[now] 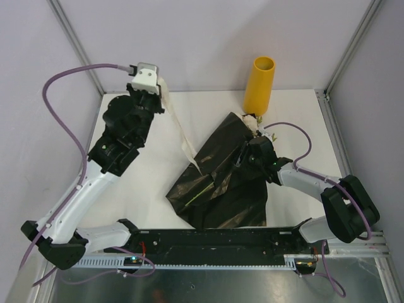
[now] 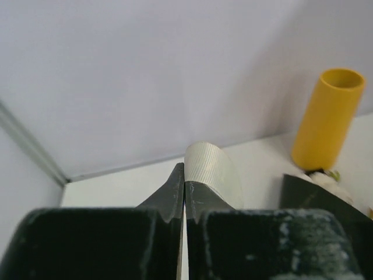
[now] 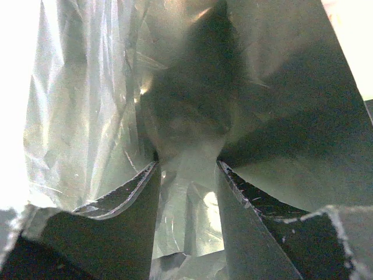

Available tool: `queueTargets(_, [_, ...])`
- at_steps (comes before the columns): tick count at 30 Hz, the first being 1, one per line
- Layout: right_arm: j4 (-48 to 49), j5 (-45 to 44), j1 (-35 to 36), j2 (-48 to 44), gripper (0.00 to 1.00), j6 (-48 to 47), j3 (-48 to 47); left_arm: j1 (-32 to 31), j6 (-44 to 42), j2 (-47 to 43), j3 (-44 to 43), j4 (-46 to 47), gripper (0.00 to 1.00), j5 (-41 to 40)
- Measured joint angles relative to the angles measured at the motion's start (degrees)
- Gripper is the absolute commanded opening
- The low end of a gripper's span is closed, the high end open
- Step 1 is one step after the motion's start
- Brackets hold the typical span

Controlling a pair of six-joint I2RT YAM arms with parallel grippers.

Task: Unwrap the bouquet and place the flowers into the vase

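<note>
The bouquet's glossy black wrapping sheet [image 1: 221, 183] lies spread and crumpled on the white table [image 1: 145, 183]. A cream rose of the flowers [image 1: 252, 120] peeks out at its far end, just below the mustard-yellow vase [image 1: 260, 85], which stands upright. My left gripper [image 1: 162, 95] is raised at the back left, shut on the cream ribbon [image 1: 183, 129], which runs taut down to the sheet. In the left wrist view the ribbon [image 2: 213, 169] curls out from the closed left gripper [image 2: 185, 175]. My right gripper [image 1: 252, 148] is buried in the sheet, its jaws part open around a bunched neck of wrapping [image 3: 186, 198].
A metal frame post [image 1: 353, 47] rises at the back right corner, another post [image 1: 76, 44] at the back left. The black base rail [image 1: 208, 243] runs along the near edge. The vase [image 2: 327, 119] stands close to the back wall.
</note>
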State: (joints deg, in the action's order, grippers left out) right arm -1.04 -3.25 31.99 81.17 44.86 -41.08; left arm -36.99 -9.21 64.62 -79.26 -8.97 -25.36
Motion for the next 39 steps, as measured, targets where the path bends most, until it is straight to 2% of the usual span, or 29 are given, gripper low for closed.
queueTargets(9, [-0.6,0.8,-0.1,-2.2,0.49,-0.2,0.0,5.4,-7.2,3.7,-9.6,-0.9,0.00,-12.7])
queueTargets(14, [-2.0,1.9,-0.2,-9.3,0.51,-1.4,0.0,11.5,-7.4,7.4,-14.1,-2.9,0.00,-15.3])
queueTargets(17, [-2.8,2.3,-0.2,-15.8,0.55,-2.5,0.0,14.9,-8.5,12.8,-22.1,-4.4,0.00,-17.6])
queueTargets(18, [-3.0,2.3,-0.2,-16.9,0.56,-2.5,0.0,15.6,-8.6,13.4,-23.1,-4.2,0.00,-17.8])
queueTargets(23, [-5.6,2.4,-0.4,-24.4,0.64,-4.1,0.0,18.7,-13.2,22.6,-42.4,-5.6,0.00,-19.5])
queueTargets(27, [-7.5,2.5,-0.5,-28.2,0.69,-5.0,0.0,20.4,-15.5,25.0,-52.8,-4.6,0.00,-19.0])
queueTargets(31, [-9.5,2.5,-0.6,-30.2,0.71,-5.9,0.0,23.9,-15.7,24.9,-57.8,-2.4,0.00,-18.5])
queueTargets(39, [-11.9,2.5,-0.6,-30.9,0.72,-6.5,0.0,26.9,-15.2,25.0,-61.4,0.3,0.00,-16.4])
